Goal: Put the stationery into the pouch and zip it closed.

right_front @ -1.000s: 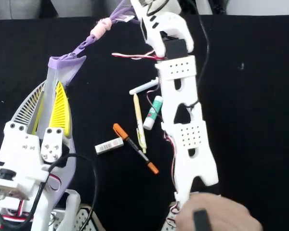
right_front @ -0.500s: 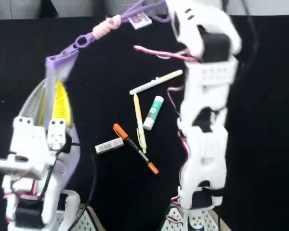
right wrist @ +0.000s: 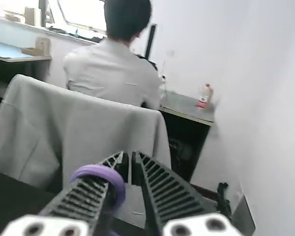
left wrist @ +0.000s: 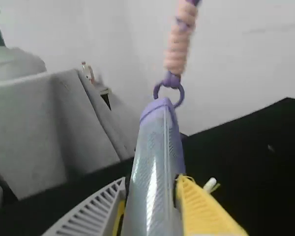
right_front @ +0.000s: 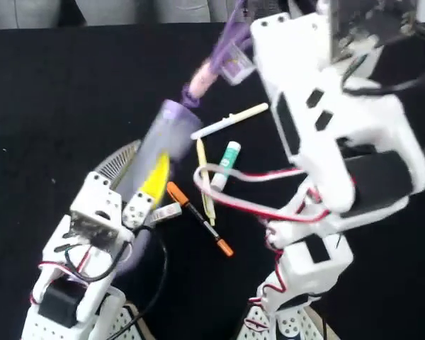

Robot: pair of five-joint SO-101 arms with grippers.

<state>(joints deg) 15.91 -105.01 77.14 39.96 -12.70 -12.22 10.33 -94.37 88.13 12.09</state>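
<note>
Clamping the translucent lilac pouch [right_front: 166, 124] between its yellow and grey ribbed fingers, the left pincer [right_front: 145, 166] holds it slanted from lower left toward the top centre of the high view. From the pouch's upper end a purple strap [right_front: 227, 46] with a pink coil runs taut to the right pincer [right wrist: 131, 162]. Its black fingers stand almost together, and the strap's loop is wrapped over one of them.

Just right of the pouch, on the black desk [right_front: 57, 85] between the arms, lie a white pen [right_front: 230, 120], a yellow pen [right_front: 204, 177], a green-and-white glue stick [right_front: 227, 163], an orange marker [right_front: 198, 219] and a small white eraser [right_front: 163, 212]. With both pincers occupied, one probably has to let go first. Whether the zip is open cannot be told.
</note>
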